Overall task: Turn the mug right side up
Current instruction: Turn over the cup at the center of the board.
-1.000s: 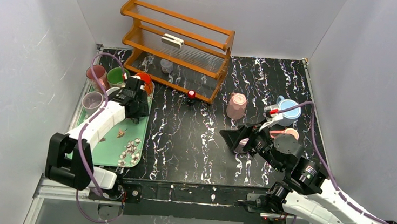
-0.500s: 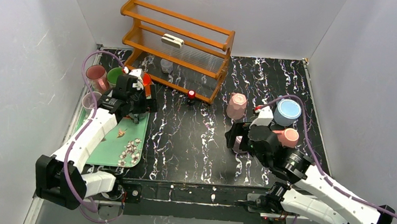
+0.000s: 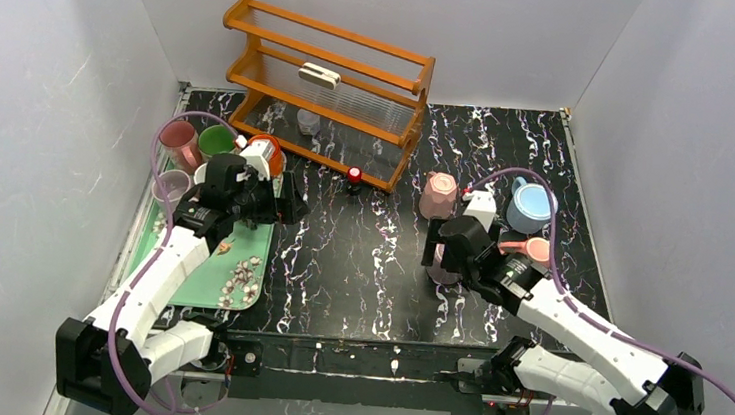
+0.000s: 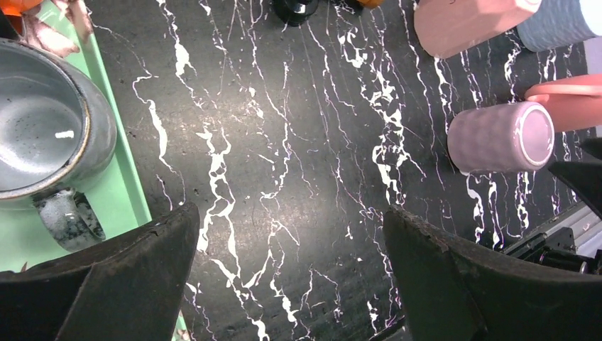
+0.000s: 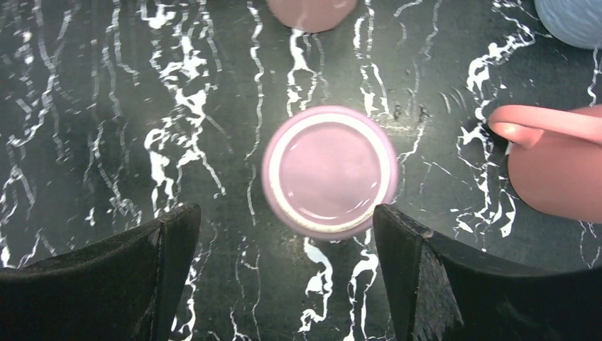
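While both grippers stand wide open and empty, the right gripper [image 5: 284, 217] hangs directly above the upside-down mauve ceramic mug [image 5: 330, 172]. The mug sits base-up on the black, white-veined tabletop [image 5: 106, 106] at the centre of the right wrist view. Two dark fingers frame it from the lower corners without touching it. The left gripper [image 4: 291, 213] hovers over bare table beside the green plastic tray [image 4: 124, 188] at the left edge of its own view, holding nothing. The approach looks nearly complete, but the grasp is not yet made. A clean grasp likely calls for a straight descent, with the fingers closing on the mug's wall well below the foot ring. They should keep clear of the salmon-pink handled mug [image 5: 554, 163] at right, and the lift should come before any rotation.
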Robot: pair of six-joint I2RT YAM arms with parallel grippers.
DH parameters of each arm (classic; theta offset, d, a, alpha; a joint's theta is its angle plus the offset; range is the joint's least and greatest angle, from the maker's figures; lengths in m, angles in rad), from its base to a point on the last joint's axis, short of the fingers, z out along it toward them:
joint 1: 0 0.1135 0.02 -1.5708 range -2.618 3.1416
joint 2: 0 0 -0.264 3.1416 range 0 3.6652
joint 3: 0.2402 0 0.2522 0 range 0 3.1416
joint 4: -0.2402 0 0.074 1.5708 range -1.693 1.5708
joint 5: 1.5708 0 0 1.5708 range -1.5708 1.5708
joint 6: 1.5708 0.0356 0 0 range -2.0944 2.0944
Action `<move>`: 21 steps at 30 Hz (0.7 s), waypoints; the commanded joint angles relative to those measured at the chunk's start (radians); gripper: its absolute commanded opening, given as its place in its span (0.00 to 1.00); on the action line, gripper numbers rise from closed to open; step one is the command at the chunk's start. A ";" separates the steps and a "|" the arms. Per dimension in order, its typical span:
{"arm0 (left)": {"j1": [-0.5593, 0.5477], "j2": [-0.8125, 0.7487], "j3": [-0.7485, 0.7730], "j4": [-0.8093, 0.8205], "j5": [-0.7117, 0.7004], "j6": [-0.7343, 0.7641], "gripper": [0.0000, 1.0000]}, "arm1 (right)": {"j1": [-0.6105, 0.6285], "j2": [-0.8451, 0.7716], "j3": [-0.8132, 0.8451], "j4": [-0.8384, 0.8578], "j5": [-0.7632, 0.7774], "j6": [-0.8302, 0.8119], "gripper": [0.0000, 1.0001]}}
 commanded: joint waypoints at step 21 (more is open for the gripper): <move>-0.008 -0.140 -0.095 0.064 0.022 0.051 0.98 | -0.289 0.087 -0.078 0.128 -0.376 -0.122 0.99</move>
